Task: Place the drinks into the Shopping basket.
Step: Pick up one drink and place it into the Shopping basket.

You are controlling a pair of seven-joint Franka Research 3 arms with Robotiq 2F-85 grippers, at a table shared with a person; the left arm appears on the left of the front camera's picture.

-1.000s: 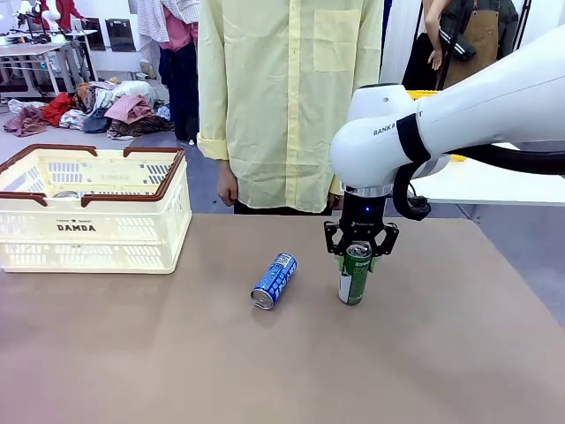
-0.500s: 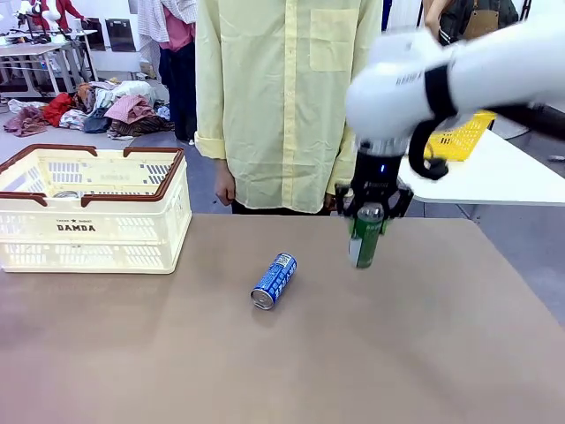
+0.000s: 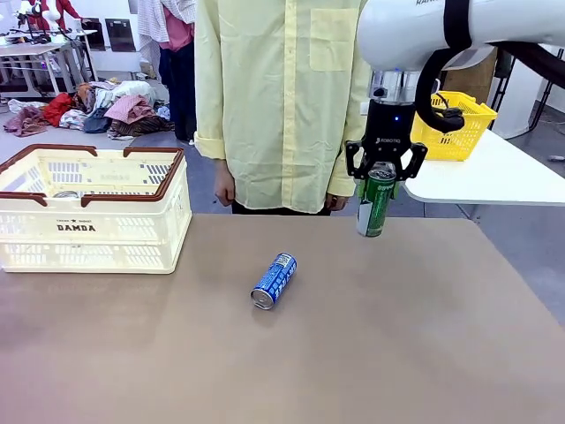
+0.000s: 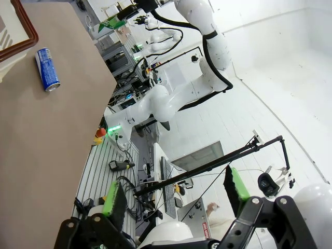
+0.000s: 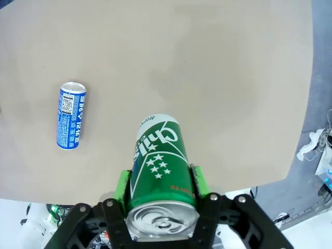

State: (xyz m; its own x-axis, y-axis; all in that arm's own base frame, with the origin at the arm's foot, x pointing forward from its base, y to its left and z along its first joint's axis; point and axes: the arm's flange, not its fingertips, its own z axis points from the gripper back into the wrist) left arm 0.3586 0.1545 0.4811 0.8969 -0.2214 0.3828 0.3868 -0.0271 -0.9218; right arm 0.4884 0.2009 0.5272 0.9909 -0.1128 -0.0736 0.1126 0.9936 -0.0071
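Observation:
My right gripper is shut on a green can, which hangs upright well above the table at the right. In the right wrist view the green can sits between the green pads of the right gripper. A blue can lies on its side in the middle of the table; I also see this blue can in the right wrist view and the blue can in the left wrist view. The Shopping basket stands at the left of the table. My left gripper is open and holds nothing.
A person in a pale yellow shirt stands at the far side of the table, hands down. A yellow mesh basket rests on a white side table behind my right arm. The basket's brown rim corner appears in the left wrist view.
My right arm has lifted the green can off the table and carried it up and slightly right. The blue can and the basket have not moved.

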